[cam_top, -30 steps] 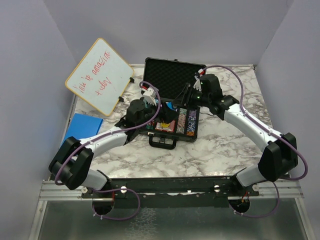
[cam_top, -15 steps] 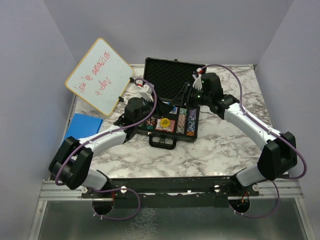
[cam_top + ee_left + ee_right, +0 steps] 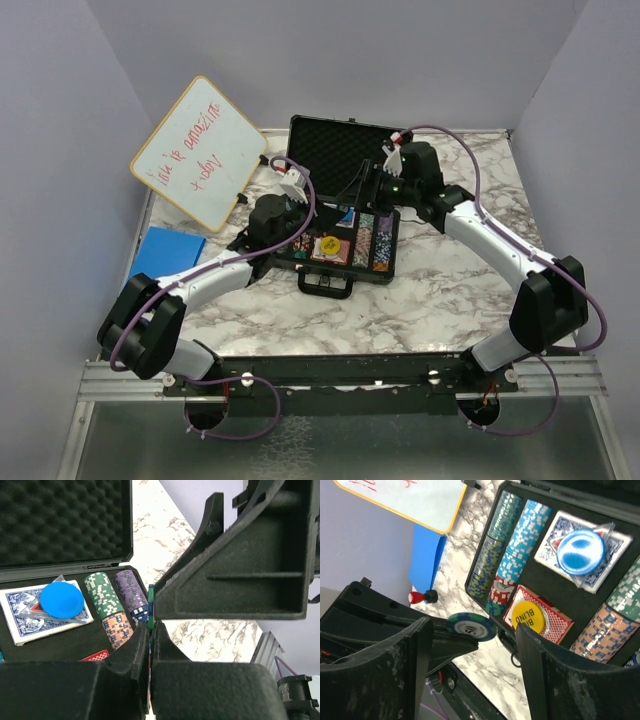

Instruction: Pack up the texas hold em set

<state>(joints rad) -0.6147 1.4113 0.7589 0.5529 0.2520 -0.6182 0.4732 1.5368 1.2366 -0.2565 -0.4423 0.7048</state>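
The black briefcase [image 3: 340, 150] lies open at mid-table, its foam lid up. Its tray holds rows of poker chips [image 3: 512, 535], a blue card deck under a round blue disc [image 3: 580, 551] and a red deck under a yellow disc [image 3: 525, 616]. My left gripper [image 3: 150, 627] is shut on a green-and-blue chip [image 3: 471, 626], held edge-up above the case's tray. My right gripper [image 3: 472, 626] stands open around that chip, its fingers [image 3: 545, 680] apart from it. From above, both grippers [image 3: 340, 200] meet over the tray.
A white dry-erase board [image 3: 198, 152] leans at the back left, with a flat blue pad [image 3: 168, 253] in front of it. A red-capped marker [image 3: 420, 597] lies by the case's left side. The case handle [image 3: 326, 286] juts toward the arms.
My left gripper has shut on the chip. My right gripper has opened off it and drawn slightly back.
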